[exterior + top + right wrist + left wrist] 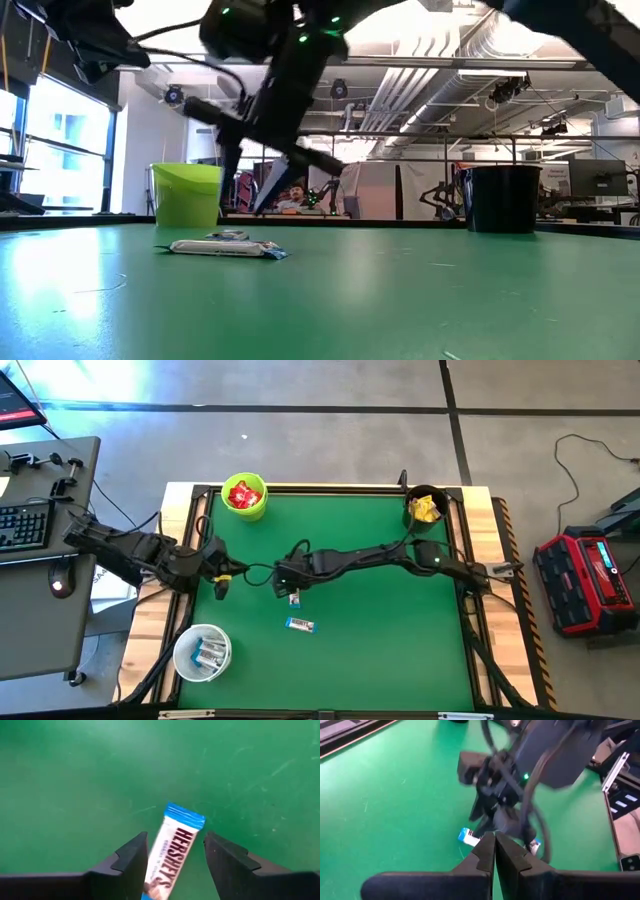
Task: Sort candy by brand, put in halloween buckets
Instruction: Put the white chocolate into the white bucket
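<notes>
Right pincer [175, 857] stood with fingers apart astride a white-and-blue bar [172, 852] at bench centre; left pincer [495, 851], fingers together, waited at nine o'clock.

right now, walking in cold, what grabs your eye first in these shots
Mid-table, the right gripper hangs with its jaws open on either side of a white-and-blue Hershey's bar lying on the green mat, with a second bar loose close by. The left gripper waits shut to its left. Around the edge stand the lime green bucket of red packets, the black bucket with yellow ones, and the white bucket.
</notes>
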You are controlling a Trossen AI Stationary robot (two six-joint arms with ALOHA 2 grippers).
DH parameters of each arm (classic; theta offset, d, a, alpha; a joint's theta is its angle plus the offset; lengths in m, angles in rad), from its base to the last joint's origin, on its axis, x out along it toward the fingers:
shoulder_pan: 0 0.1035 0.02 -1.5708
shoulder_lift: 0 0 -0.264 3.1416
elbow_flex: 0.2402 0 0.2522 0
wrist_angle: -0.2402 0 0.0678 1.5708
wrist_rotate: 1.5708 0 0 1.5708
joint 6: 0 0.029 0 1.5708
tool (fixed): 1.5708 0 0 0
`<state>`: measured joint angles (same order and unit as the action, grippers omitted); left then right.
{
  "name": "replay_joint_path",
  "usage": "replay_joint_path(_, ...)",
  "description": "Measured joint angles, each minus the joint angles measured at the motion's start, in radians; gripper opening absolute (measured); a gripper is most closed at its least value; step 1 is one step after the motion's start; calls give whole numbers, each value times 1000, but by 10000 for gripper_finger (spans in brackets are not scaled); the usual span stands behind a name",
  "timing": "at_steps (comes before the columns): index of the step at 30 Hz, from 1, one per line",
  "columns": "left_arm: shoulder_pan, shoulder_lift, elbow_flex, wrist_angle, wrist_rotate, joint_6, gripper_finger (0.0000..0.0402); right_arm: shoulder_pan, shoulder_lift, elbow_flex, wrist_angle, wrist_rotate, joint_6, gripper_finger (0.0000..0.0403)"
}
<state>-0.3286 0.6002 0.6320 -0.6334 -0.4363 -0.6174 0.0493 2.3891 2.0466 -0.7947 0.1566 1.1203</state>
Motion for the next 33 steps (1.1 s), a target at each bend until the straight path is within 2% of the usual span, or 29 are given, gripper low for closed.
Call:
replay_joint_path(7, 0, -8, 0, -9, -3, 0, 5, -17, 110, 149, -91, -29, -19, 181)
replay_joint_path(15, 0, -8, 0, -39, -3, 9, 5, -17, 141, 152, -93, -33, -49, 173)
replay_joint_path(18, 0, -8, 0, -43, -3, 18, 5, -16, 141, 152, -95, -17, -75, 144)
replay_joint_path(27, 0, -8, 0, -60, -5, 20, 5, -21, 144, 154, -51, -11, -154, 22)
replay_joint_path(29, 0, -8, 0, -61, -6, 26, 5, -22, 143, 154, -42, -12, -161, 7)
replay_joint_path(33, 0, -8, 0, -62, -7, 27, 5, -27, 143, 154, -38, -32, -191, 2)
